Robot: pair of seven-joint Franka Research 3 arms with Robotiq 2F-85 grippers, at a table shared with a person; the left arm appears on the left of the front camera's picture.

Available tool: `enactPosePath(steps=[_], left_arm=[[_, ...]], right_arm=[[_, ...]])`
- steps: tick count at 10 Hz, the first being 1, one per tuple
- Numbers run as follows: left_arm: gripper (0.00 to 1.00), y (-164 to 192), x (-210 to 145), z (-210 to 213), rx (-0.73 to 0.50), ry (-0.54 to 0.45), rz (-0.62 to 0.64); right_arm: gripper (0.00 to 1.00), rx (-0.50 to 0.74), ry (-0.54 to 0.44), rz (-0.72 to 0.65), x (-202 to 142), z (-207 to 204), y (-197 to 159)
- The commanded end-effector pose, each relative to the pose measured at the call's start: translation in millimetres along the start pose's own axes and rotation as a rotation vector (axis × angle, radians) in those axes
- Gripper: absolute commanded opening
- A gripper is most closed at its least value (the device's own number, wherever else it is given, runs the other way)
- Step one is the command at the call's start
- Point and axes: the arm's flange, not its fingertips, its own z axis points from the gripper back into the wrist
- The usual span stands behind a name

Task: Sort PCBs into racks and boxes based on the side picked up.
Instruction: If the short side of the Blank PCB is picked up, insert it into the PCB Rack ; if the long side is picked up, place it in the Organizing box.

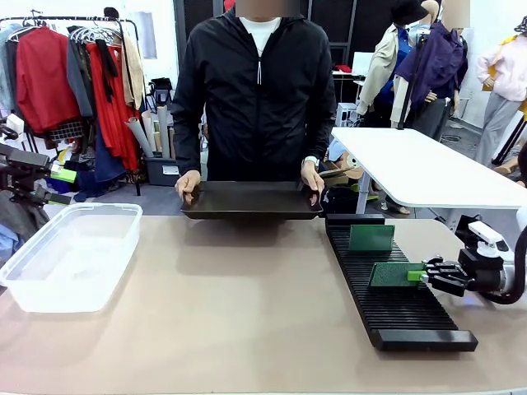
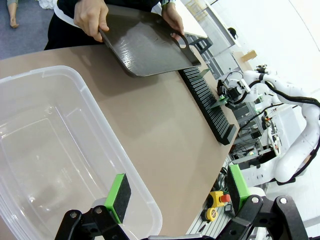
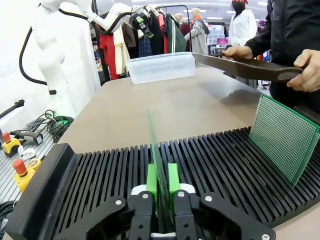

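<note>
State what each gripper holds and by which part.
The right gripper pinches a PCB by its near edge, board upright in the rack. The left gripper is open, holding nothing.

The right tool [image 3: 161, 187] reaches in low from the side, its two green pads [image 3: 151, 181] very close together. The left tool [image 2: 175, 192] hangs wide open.

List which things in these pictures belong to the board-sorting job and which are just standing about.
Part of the job:
- rack
- PCB between the right hand pads
- second PCB standing in the rack
- clear box
- dark tray held by the person

Standing about:
- clothes rail
- white table
</note>
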Motion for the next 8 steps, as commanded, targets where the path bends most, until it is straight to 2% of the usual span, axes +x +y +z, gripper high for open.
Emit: enactPosePath(steps=[1,2,4,6,7,8], left_arm=[[1.0,-2,1,1,0.0,0.0,0.003],[1.0,-2,1,1,0.0,0.0,0.003],[1.0,-2,1,1,0.0,0.0,0.003],[1.0,-2,1,1,0.0,0.0,0.003],[1.0,-2,1,1,0.0,0.0,0.003],[1.0,-2,1,1,0.0,0.0,0.003]], right_arm=[[0.24,0.0,0.014,0.001,1,2,-3],[0.34,-0.01,0.01,0.0,2,3,-4],[0.59,-0.021,0.002,-0.007,7,4,-5],[0.94,-0.033,-0.005,-0.006,10,6,-9],[1.0,-0.039,-0.005,-0.01,11,7,-11],[1.0,-0.043,-0.008,-0.013,12,8,-13]])
